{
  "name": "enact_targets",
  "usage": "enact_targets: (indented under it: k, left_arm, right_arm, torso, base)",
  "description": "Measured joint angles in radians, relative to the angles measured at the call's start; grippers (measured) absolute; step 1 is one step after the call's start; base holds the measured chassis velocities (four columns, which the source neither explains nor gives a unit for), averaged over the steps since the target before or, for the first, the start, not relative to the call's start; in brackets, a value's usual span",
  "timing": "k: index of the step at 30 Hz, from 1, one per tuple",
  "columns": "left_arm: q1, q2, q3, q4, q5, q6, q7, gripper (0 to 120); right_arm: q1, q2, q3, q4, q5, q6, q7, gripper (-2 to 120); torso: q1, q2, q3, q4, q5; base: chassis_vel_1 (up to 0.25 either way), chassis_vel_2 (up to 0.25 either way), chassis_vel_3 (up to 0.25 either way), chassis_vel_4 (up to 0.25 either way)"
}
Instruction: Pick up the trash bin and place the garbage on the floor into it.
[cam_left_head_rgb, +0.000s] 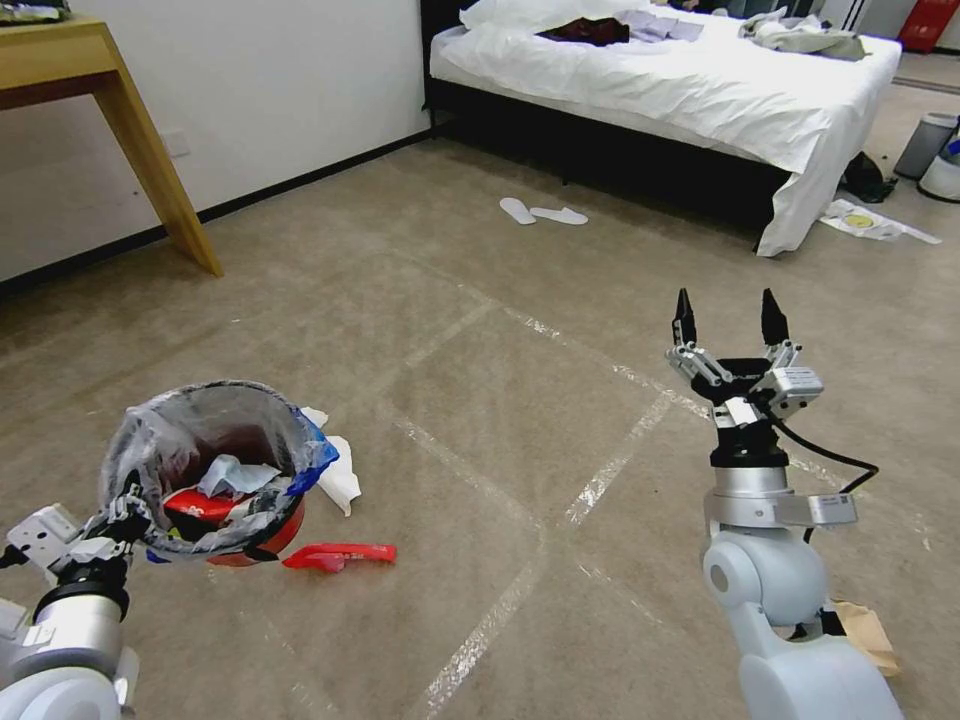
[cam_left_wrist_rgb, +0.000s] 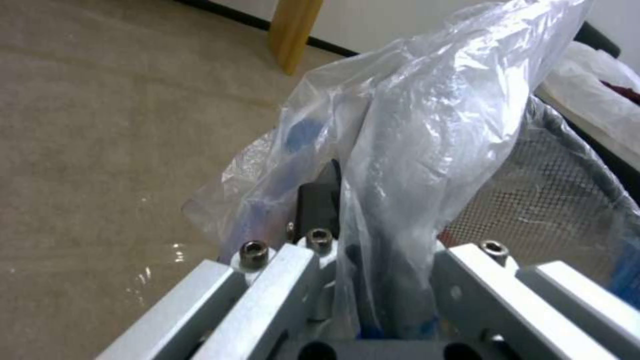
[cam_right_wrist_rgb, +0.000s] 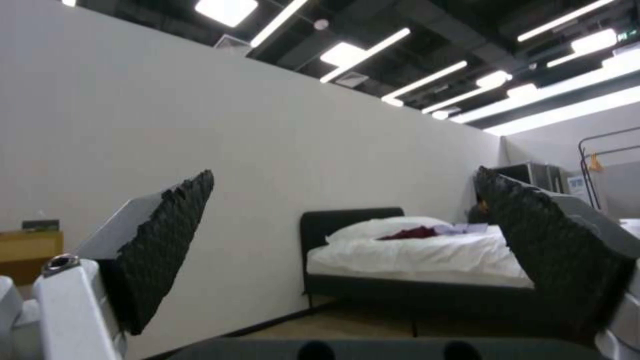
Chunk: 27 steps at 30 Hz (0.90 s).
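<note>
Here, the trash bin (cam_left_head_rgb: 215, 470) is held at its rim.
The bag-lined rim is pinched between the left gripper (cam_left_head_rgb: 125, 515) jaws; the right gripper (cam_left_head_rgb: 728, 318) is spread, empty.

Beige carpet (cam_left_head_rgb: 420, 300) crossed by shiny tape strips (cam_left_head_rgb: 610, 465). Far right, a dark-framed bed (cam_left_head_rgb: 680, 90) with white bedding; white slippers (cam_left_head_rgb: 542, 212) lie near it. Far left, a wooden table leg (cam_left_head_rgb: 150, 160) against a white wall (cam_left_head_rgb: 290, 90). Ceiling strip lights (cam_right_wrist_rgb: 427, 80) overhead.
</note>
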Motion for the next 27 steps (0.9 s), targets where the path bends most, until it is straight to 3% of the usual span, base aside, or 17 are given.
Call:
enact_targets:
  k: [27]
  left_arm:
    - [-0.029,0.002,0.002,0.039,0.002,-0.002,-0.003,4]
  right_arm:
    - [0.033,0.014,-0.049,-0.061,-0.026,0.019,-0.015,100]
  torso:
    - [0.000,0.000,0.000,0.0000,0.0000]
  base:
    - [0.000,0.000,0.000,0.000]
